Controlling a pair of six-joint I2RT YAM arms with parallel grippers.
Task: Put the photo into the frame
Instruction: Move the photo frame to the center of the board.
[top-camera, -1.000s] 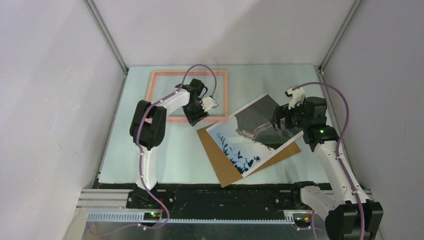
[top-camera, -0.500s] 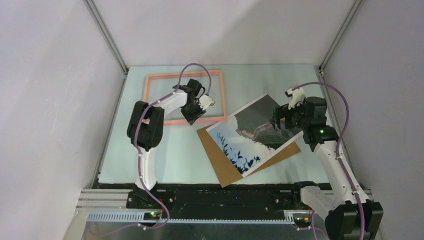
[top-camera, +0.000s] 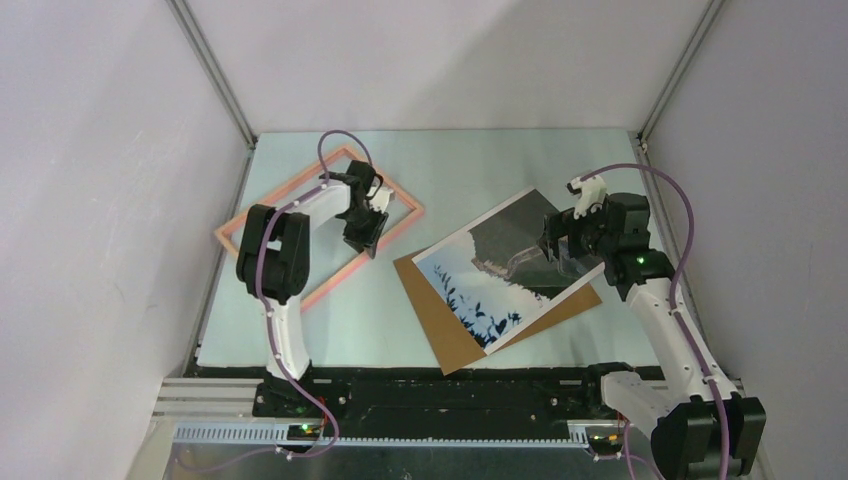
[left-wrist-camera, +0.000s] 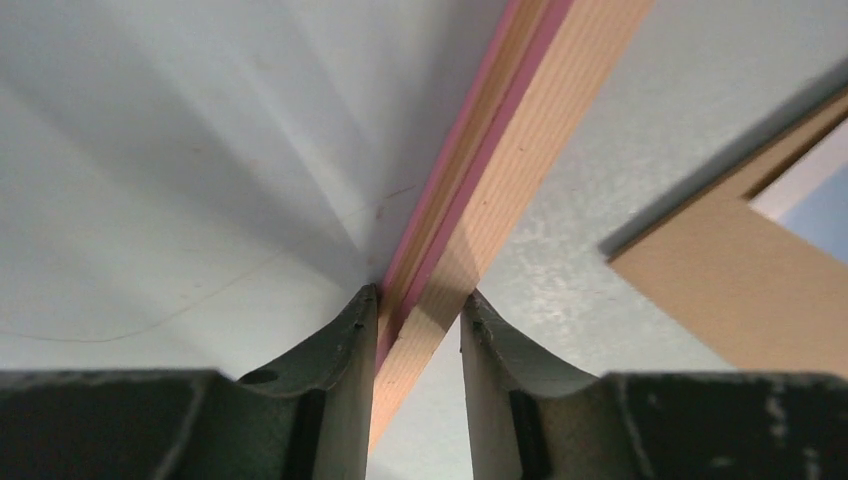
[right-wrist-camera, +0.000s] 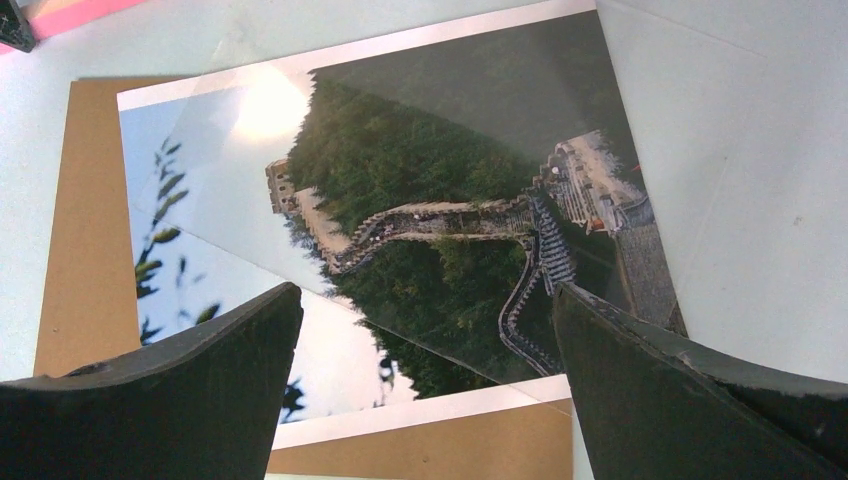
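Two claws: left claw (left-wrist-camera: 418, 310) pinches a frame (left-wrist-camera: 500, 150) rail; right claw (right-wrist-camera: 425, 290) hangs spread over the photo (right-wrist-camera: 420, 200). So thin a pinch may let the frame twist free.

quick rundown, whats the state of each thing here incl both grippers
frame: empty, turned askew, one rail pinched by the left gripper
photo: outside the frame, face up on the backing board
backing board: lying flat under the photo
left gripper: shut on the frame
right gripper: open over the photo, holding nothing
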